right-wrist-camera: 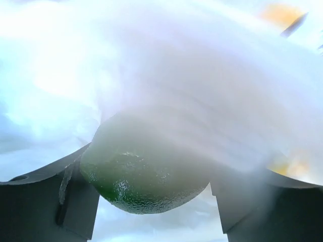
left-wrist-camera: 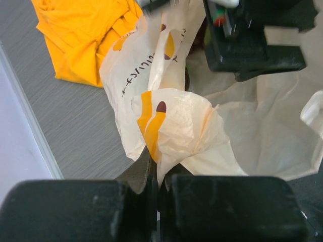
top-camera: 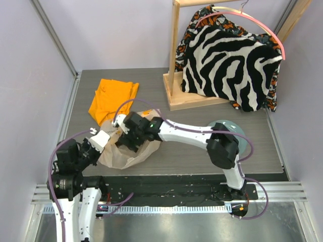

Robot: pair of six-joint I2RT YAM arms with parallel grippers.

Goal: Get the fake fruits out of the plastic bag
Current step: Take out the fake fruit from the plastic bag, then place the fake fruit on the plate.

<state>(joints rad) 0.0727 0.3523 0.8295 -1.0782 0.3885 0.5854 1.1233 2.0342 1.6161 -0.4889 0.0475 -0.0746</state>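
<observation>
The plastic bag (top-camera: 121, 157) lies crumpled at the table's near left. My left gripper (left-wrist-camera: 159, 174) is shut on a bunched edge of the bag (left-wrist-camera: 192, 126) and holds it up. My right gripper (top-camera: 129, 142) reaches into the bag's mouth. In the right wrist view a green avocado (right-wrist-camera: 141, 176) fills the gap between its fingers, and the right gripper (right-wrist-camera: 151, 184) is shut on it. Hazy bag film (right-wrist-camera: 202, 75) drapes over the avocado's top and blurs the view. Other fake fruits are hidden.
A folded orange cloth (top-camera: 112, 100) lies just behind the bag, also in the left wrist view as the orange cloth (left-wrist-camera: 86, 35). A wooden rack (top-camera: 176, 101) with a zebra-patterned garment (top-camera: 229, 65) stands at the back right. A round grey disc (top-camera: 243, 133) sits by the right arm.
</observation>
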